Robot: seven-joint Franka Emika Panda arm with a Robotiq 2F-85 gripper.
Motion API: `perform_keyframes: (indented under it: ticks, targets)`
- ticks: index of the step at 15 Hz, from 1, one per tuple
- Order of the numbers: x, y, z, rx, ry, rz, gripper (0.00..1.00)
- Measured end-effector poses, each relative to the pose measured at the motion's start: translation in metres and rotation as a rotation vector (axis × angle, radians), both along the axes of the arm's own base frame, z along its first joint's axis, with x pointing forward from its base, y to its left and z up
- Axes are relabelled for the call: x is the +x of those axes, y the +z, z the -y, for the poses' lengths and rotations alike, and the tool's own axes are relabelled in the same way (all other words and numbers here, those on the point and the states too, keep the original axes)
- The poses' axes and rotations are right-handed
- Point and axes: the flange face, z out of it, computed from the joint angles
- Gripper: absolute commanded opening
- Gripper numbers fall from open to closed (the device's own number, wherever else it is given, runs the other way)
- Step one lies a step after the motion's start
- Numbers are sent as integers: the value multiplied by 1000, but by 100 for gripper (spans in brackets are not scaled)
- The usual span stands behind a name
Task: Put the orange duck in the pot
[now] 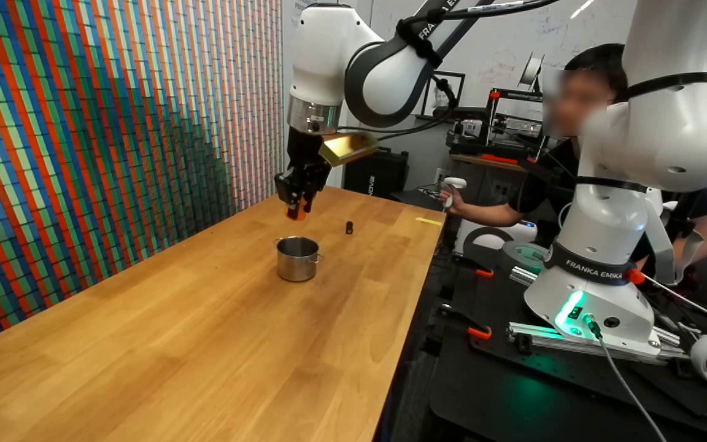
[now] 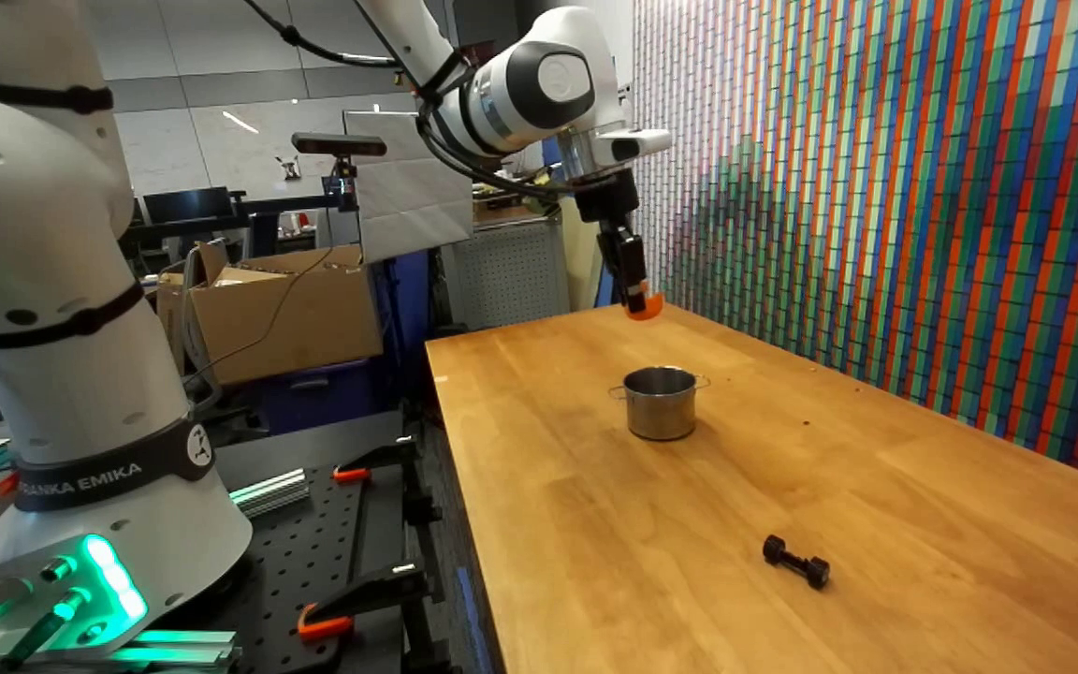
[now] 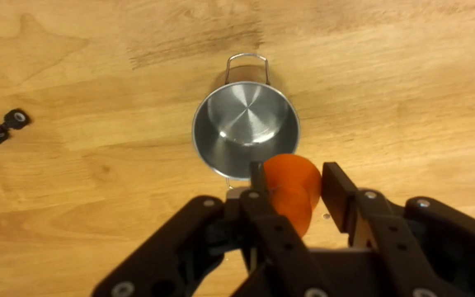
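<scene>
Grasping the duck (image 3: 293,192) from both sides, the gripper (image 3: 294,173) hangs above the table (image 2: 548,524). The pot (image 2: 661,414) stands upright on the table, near the raised duck. In the wrist view, the duck partly covers the pot's rim. A black wheel pair (image 2: 795,562) lies on the table, well apart from the pot.

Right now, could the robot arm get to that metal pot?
Probably yes: the pot stands uncovered, and nothing visible blocks the way from the jaws. They hold the orange duck, though, so gripping the pot itself looks unlikely.
</scene>
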Motion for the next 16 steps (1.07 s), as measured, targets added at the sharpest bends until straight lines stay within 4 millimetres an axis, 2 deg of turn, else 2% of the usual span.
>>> perform_keyframes:
  ticks: [4, 5, 6, 10, 11, 13, 16]
  targets:
    - [-5, -16, -2, -17, 5, -25, 22]
    - [-4, -20, 0, -23, -1, -28, 64]
    - [-2, -23, 3, -31, -6, -29, 65]
    - [10, -37, 14, -66, -24, -29, 94]
    - [13, -40, 17, -69, -31, -33, 99]
    - [18, -42, 22, -72, -41, -33, 100]
    - [24, -30, 27, -85, -38, -38, 100]
